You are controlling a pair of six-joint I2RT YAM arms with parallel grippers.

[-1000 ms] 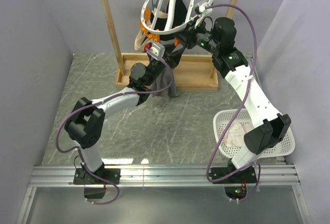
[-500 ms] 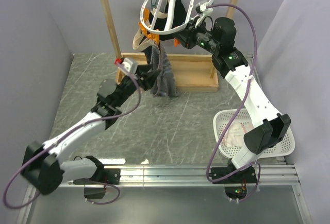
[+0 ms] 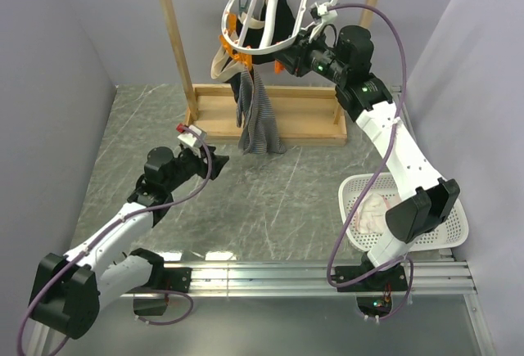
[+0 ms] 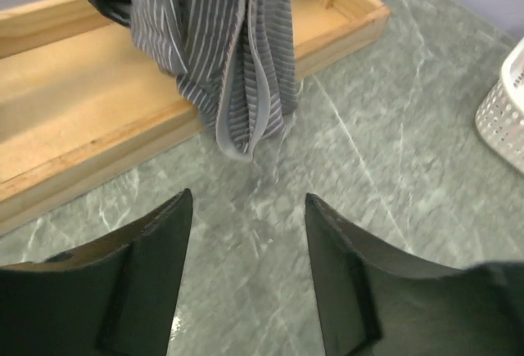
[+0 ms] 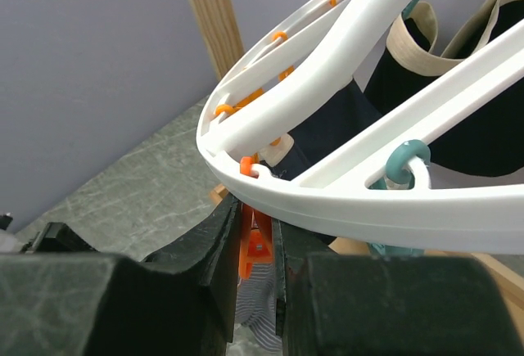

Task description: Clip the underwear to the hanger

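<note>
Top external view: the underwear hangs lengthwise — long axis vertical — from the hanger, its upper end at an orange clothespin left of the one that the right tool clamps tight. The left tool sits released, jaws apart and empty, low over the worktop, with the garment ahead and above; the right arm is nearer by far.

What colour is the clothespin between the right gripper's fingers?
The clothespin is orange; the right wrist view shows it best.
</note>
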